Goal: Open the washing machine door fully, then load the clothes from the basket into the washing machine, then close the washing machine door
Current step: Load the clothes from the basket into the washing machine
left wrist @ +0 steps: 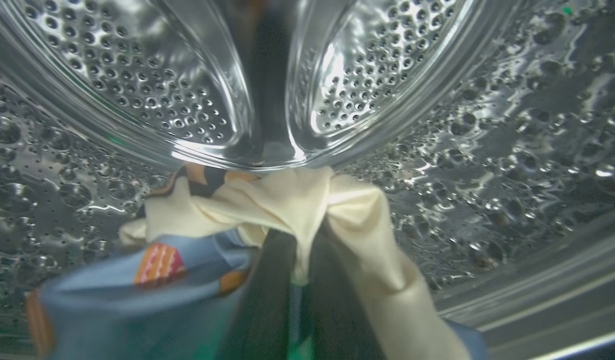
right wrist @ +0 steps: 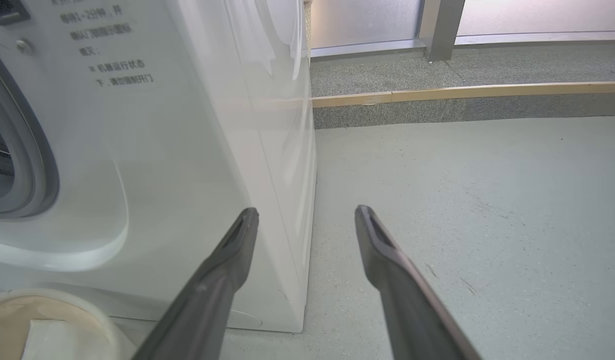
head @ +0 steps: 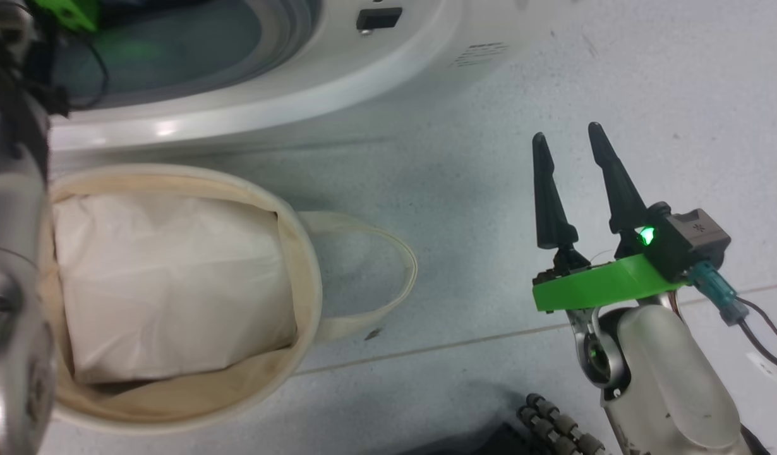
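The left gripper (left wrist: pixel 301 262) is inside the washing machine (head: pixel 363 82), its two dark fingers pressed tight together on the clothes (left wrist: pixel 152 285). A fold of cream fabric is pinched between the tips. Blue cloth with an orange patch hangs off to the left of the fingers in the left wrist view, and more cream cloth drapes down the right finger. The bunched garment lies against the lower wall of the perforated steel drum (left wrist: pixel 137 90), close to the drum's back plate. In the head view the left arm (head: pixel 12 265) runs up the left edge towards the machine's round opening, where the grey gasket (head: pixel 281 38) curves around it. The basket (head: pixel 306 265) stands on the floor (head: pixel 489 189) just in front of the machine's lower front edge, one loop handle (head: pixel 404 259) lying out to its right. A plain white bundle (head: pixel 167 284) takes up most of its inside, and no blue fabric shows around it. The right gripper (head: pixel 566 131) hangs over bare floor to the right of the basket, well apart from it. Its fingers are spread wide with nothing between them, pointing past the machine's front right corner (right wrist: pixel 302 200).
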Motion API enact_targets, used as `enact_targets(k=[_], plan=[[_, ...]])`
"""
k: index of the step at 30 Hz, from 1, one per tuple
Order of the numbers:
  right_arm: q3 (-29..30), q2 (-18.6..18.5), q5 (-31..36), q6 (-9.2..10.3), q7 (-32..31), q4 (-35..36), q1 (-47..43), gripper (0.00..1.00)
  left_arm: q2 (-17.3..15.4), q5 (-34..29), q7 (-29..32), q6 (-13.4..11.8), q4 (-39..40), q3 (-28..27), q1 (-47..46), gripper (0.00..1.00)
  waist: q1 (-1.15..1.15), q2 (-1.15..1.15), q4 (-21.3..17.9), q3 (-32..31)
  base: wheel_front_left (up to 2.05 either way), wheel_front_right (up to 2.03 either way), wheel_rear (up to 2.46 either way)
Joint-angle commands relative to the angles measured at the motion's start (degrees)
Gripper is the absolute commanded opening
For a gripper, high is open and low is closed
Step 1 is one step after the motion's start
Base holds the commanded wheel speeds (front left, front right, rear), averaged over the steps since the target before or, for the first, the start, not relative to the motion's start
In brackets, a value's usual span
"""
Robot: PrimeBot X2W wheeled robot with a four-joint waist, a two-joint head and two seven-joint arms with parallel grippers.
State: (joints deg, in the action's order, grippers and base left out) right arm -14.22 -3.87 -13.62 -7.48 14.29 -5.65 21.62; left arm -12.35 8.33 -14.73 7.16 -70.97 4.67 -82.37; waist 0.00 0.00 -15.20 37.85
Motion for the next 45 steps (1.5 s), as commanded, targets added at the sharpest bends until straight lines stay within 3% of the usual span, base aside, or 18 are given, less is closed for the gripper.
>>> enact_targets(k=[1, 6, 12, 33, 38, 45], plan=[[-1.3, 0.8, -0.1, -0.01, 0.7, 1.1, -0.4, 1.0, -0.7, 1.1, 0.1, 0.3, 0.4, 0.7, 0.6, 1.0, 0.0, 0.0, 0.0, -1.1, 0.0, 0.0, 0.0], [-1.8, 0.8, -0.6, -0.01, 0.7, -0.2, -0.1, 1.0, 1.3, 5.5, 4.7, 0.3, -1.1, 5.0, 2.3, 1.0, 0.0, 0.0, 0.1, -3.2, 0.0, 0.0, 0.0], [-2.3, 0.8, -1.3, -0.01, 0.7, -1.4, 0.3, 1.0, 0.2, 10.7, 10.8, 0.3, -1.7, 8.6, 5.3, 1.0, 0.0, 0.0, 0.3, -6.1, 0.0, 0.0, 0.0], [-3.8, -0.8, -5.1, -0.01, 0.7, -5.5, -2.0, 1.0, -1.7, 26.1, 0.2, 0.3, 8.1, 18.3, 22.2, 1.0, 0.0, 0.0, 6.1, -19.2, 0.0, 0.0, 0.0], [-4.0, -1.8, -5.8, -0.01, 0.7, -6.2, -2.7, 1.0, -3.2, 28.9, -0.2, 0.3, 16.3, 15.6, 28.1, 1.0, 0.0, 0.0, 8.4, -22.8, 0.0, 0.0, 0.0], [-4.1, -3.5, -6.5, -0.01, 0.7, -6.9, -4.3, 1.0, -5.6, 23.0, -0.3, 0.3, 31.8, 9.3, 41.2, 1.0, 0.0, 0.0, 10.9, -27.8, 0.0, 0.0, 0.0]])
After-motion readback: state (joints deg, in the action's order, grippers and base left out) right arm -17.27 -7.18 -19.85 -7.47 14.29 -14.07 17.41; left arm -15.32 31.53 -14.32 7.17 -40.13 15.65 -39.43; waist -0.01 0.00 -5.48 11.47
